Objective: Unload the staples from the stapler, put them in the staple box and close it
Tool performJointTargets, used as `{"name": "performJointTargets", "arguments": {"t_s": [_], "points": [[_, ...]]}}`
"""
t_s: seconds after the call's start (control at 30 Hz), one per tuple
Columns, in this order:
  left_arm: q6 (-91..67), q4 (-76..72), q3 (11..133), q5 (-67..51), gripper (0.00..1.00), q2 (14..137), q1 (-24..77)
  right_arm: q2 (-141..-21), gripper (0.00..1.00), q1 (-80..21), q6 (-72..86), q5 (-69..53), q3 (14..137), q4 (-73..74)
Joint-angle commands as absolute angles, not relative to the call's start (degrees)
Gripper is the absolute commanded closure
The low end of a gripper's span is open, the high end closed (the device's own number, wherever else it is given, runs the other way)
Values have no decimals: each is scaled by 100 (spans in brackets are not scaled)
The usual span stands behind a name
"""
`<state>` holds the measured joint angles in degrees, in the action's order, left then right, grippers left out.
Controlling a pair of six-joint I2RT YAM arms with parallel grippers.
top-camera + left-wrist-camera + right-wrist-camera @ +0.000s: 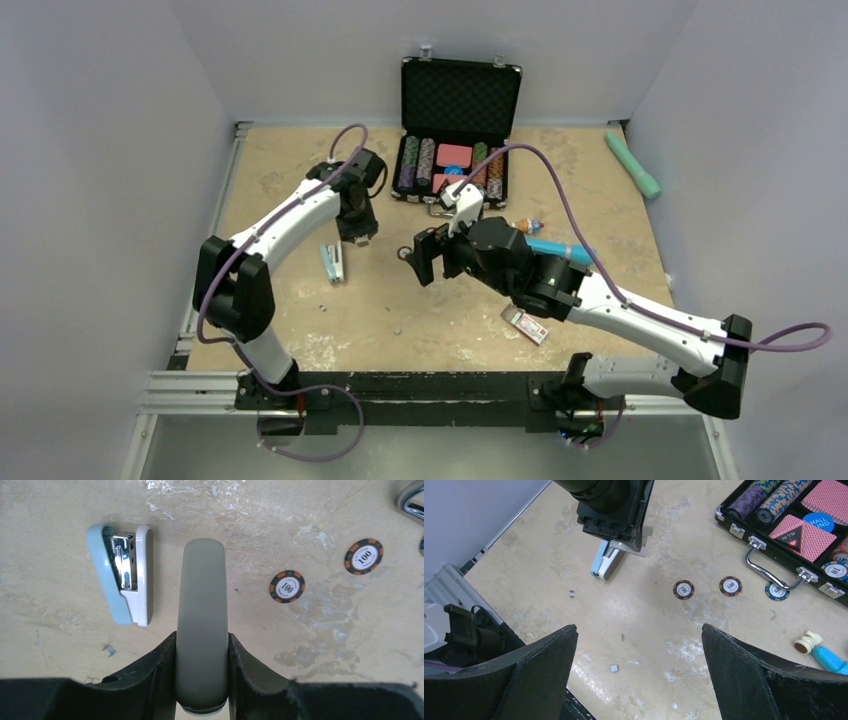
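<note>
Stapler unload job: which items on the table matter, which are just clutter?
Job: stapler, lying on its side; loose staple bit near it; grey strip clamped in the left fingers.
Clutter: poker chip case, three loose chips, blue tube, teal stick, small card box.

- Stapler (125, 575): smooth pale-blue and white plastic shell, with glossy bright metal inside.
- Grey piece (202, 620): smooth and matt, looks like plastic.
- Table (310, 650): matt, mottled beige and stone-like, scuffed white in patches.
- Chips (287, 586): matt, with printed paper-like centres.
- Case (460, 90): black, with dimpled foam lining the lid.
- Handle (406, 502): polished chrome.
</note>
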<state>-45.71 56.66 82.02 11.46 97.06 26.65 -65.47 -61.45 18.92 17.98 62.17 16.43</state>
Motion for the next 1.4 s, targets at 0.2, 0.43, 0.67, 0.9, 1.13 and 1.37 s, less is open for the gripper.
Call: {"name": "performJointTargets", "arguments": {"t_s": [0.2,0.43,0.67,0.9,1.13,1.37], "points": [[-4170,5156,7844,1824,100,10039,2806,-5779,1,-6144,1874,1573,5774,1200],[-4321,4835,6924,1533,89,9902,2854,-5434,1,-6145,1894,1614,5581,1151],[-4335,4641,6432,1336,41,9654,2934,-5358,1,-6151,2135,1628,5495,1262],[-4367,4783,6338,1343,24,9287,2948,-5287,1,-6150,2299,1641,5501,1339],[-4369,5617,6723,1247,29,8592,2997,-5126,1,-6144,2508,1742,5535,1533],[-4286,5721,6186,420,54,8326,3224,-5001,1,-6146,2758,1867,5467,1664]]}}
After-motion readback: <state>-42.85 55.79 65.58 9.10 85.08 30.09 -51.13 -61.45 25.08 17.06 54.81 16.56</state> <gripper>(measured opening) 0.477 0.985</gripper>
